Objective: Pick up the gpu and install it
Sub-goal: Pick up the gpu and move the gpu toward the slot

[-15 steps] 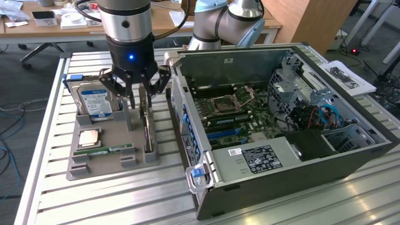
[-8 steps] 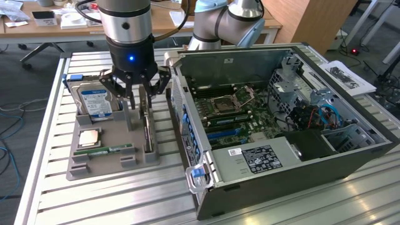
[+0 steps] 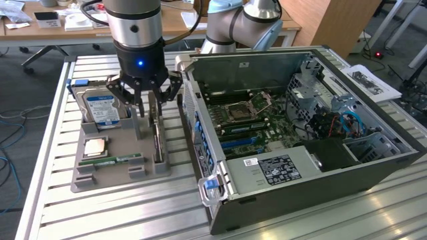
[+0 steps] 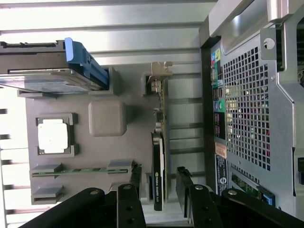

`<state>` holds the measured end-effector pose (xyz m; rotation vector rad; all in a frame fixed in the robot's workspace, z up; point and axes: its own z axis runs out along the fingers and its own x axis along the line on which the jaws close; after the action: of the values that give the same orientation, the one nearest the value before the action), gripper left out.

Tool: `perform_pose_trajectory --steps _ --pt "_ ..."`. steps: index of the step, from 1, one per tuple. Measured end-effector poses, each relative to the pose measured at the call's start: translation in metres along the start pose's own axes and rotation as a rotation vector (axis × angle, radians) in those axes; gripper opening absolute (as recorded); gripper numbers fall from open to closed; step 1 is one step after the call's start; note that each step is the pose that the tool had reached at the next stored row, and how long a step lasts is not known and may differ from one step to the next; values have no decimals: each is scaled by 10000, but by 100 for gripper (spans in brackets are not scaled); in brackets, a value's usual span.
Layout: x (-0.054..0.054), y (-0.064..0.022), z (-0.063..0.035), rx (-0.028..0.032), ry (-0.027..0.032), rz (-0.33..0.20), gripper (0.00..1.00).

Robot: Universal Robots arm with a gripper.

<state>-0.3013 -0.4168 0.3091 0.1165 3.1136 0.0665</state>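
Gpu (image 3: 158, 145): stood on edge in its slot of the grey tray (image 3: 113, 175), beside the open computer case (image 3: 293, 172). Gripper (image 3: 148, 109): hung above it, fingers spread astride the card. Tray also held hard drive (image 3: 103, 107), memory stick (image 3: 110, 161).

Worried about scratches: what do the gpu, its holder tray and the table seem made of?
The gpu: thin circuit board, shiny metal bracket, dark matte shroud, probably plastic. Holder tray: uniform matte gray, probably plastic. Table: glossy silver grooved slats, likely aluminium.
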Motion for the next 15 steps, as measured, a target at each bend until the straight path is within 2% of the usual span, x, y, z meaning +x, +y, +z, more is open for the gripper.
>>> perform_pose_trajectory --steps 7,15 --pt "0 0 6 0 1 1 43" --pt "1 -2 56 1 0 0 43"
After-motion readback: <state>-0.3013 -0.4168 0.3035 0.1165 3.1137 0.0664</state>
